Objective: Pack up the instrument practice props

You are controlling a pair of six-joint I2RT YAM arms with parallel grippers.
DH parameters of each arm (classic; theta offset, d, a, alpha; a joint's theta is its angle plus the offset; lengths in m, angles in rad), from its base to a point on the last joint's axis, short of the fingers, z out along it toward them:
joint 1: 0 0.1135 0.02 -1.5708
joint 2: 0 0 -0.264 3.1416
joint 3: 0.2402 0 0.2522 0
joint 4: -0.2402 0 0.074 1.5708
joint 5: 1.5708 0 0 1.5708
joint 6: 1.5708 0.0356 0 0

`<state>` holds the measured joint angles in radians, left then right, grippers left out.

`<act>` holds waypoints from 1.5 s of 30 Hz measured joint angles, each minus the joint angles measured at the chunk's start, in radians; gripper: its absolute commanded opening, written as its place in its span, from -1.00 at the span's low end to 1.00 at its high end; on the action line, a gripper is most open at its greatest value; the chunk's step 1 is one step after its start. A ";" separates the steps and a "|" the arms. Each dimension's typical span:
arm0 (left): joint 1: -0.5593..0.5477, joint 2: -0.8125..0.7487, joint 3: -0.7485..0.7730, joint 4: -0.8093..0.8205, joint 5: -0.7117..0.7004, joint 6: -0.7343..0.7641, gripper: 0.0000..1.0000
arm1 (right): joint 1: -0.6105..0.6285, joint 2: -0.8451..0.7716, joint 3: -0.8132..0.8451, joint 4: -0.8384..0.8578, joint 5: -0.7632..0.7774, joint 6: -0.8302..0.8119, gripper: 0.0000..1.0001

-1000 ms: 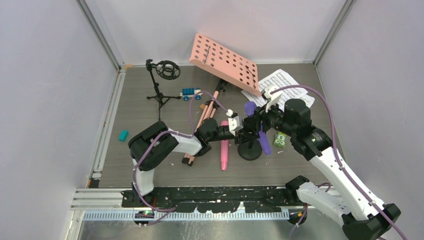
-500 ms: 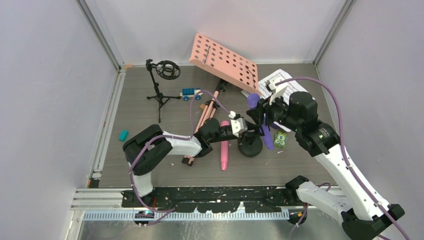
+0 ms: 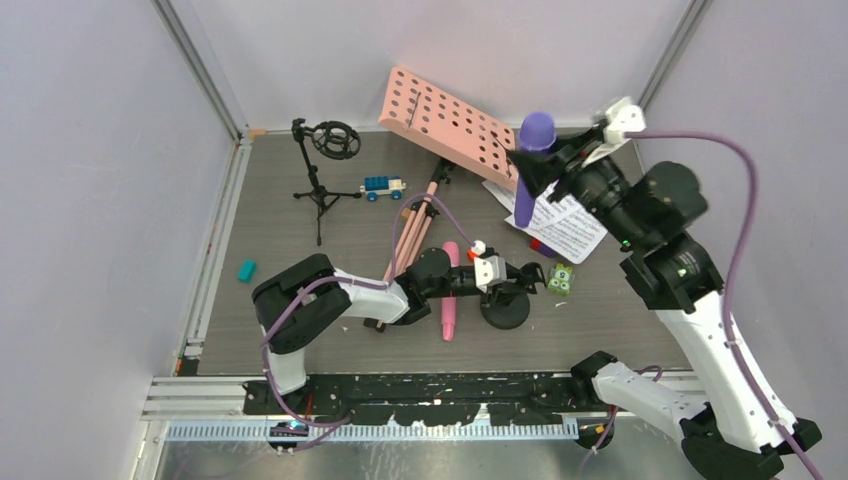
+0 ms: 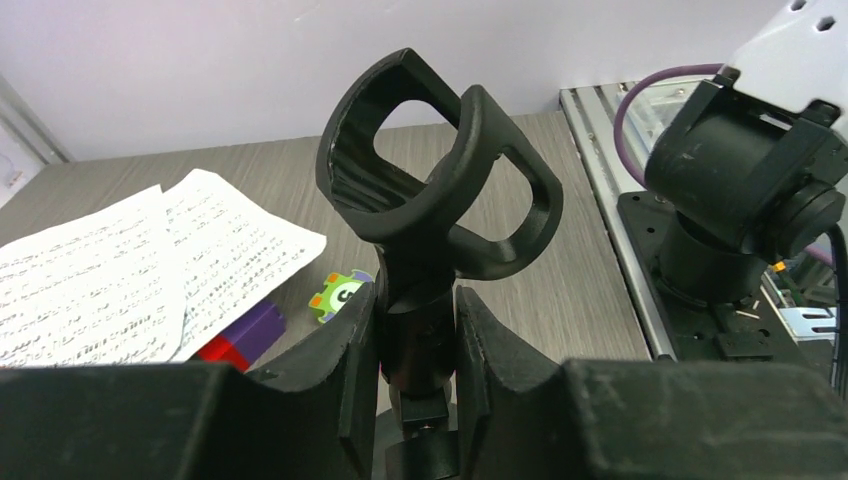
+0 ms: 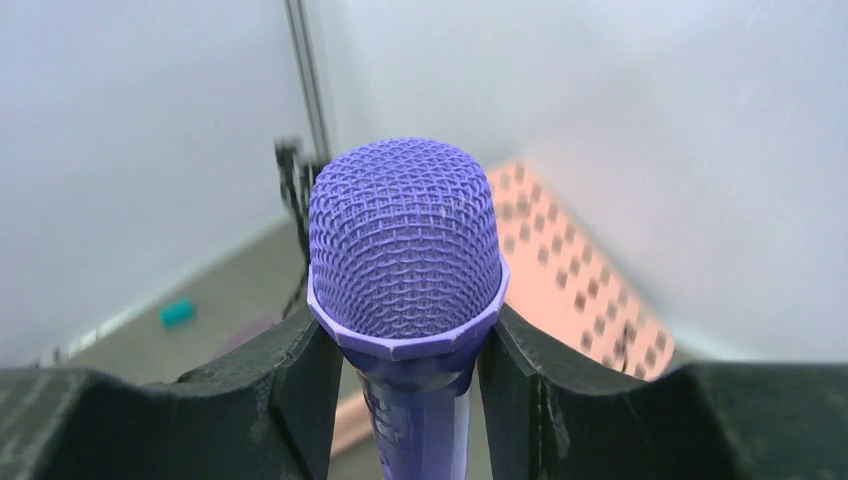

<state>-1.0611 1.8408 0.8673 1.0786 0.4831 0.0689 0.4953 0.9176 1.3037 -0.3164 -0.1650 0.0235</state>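
My right gripper (image 3: 535, 165) is raised near the back wall, shut on the purple microphone (image 3: 537, 130), which hangs head up; the right wrist view shows its mesh head (image 5: 405, 240) just above the fingers (image 5: 290, 380). On the table my left gripper (image 3: 520, 279) is shut on the stem of a black mic mount (image 4: 440, 180), whose round base (image 3: 505, 311) rests on the table and whose clip is empty. The pink microphone (image 3: 449, 300) lies flat beside it. At the back stand the pink music rack (image 3: 450, 125) and a second mount on a tripod (image 3: 325, 165). Sheet-music pages (image 3: 565, 215) lie at the right.
A blue toy car (image 3: 382, 186) sits by the rack's folded legs (image 3: 415, 225). A teal block (image 3: 246, 270) lies at the left and a green block (image 3: 560, 280) near the round base. A purple and red block (image 4: 245, 335) pokes out from under the pages.
The right gripper has lifted the purple microphone out of the mount's clip and carried it up toward the back right. The left gripper has kept its hold on the mount.
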 measured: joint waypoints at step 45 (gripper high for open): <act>0.093 0.294 0.294 -0.016 0.007 -0.110 0.99 | 0.000 -0.491 -0.022 -0.367 0.441 0.113 -0.99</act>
<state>-0.9680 2.1353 1.1614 1.0626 0.4904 -0.0414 0.4953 0.4263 1.2819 -0.6834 0.2764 0.1368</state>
